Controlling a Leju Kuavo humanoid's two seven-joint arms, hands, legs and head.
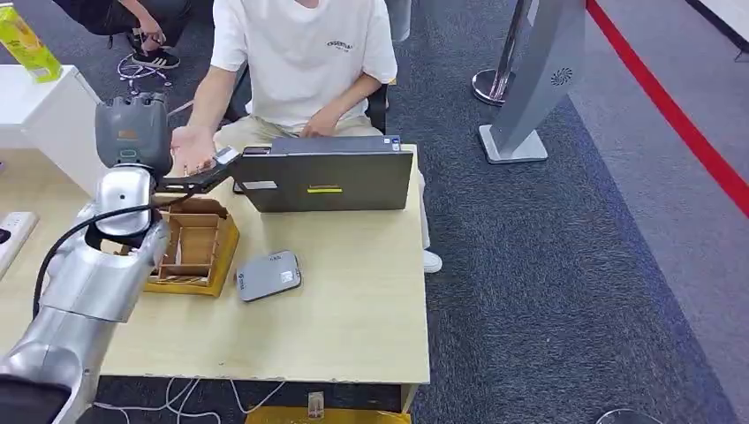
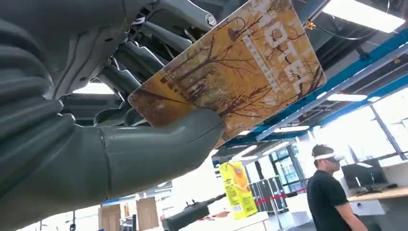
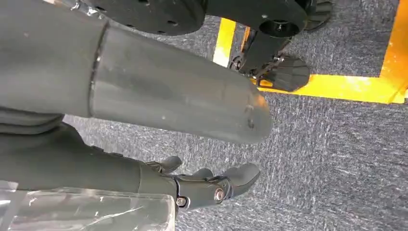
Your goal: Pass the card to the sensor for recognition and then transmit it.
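Note:
My left hand is raised past the far left part of the table and pinches a card between thumb and fingers. In the left wrist view the card is orange-brown with autumn trees and the word HOTEL, and my thumb presses on its lower edge. A seated person's open palm is right beside the card. The grey sensor pad lies flat on the table, nearer to me than the card. My right hand hangs over the carpet, fingers loosely apart and holding nothing.
A wooden card box stands on the wooden table just left of the sensor. A grey laptop sits at the far edge in front of the person in a white shirt. A grey stand is on the carpet to the right.

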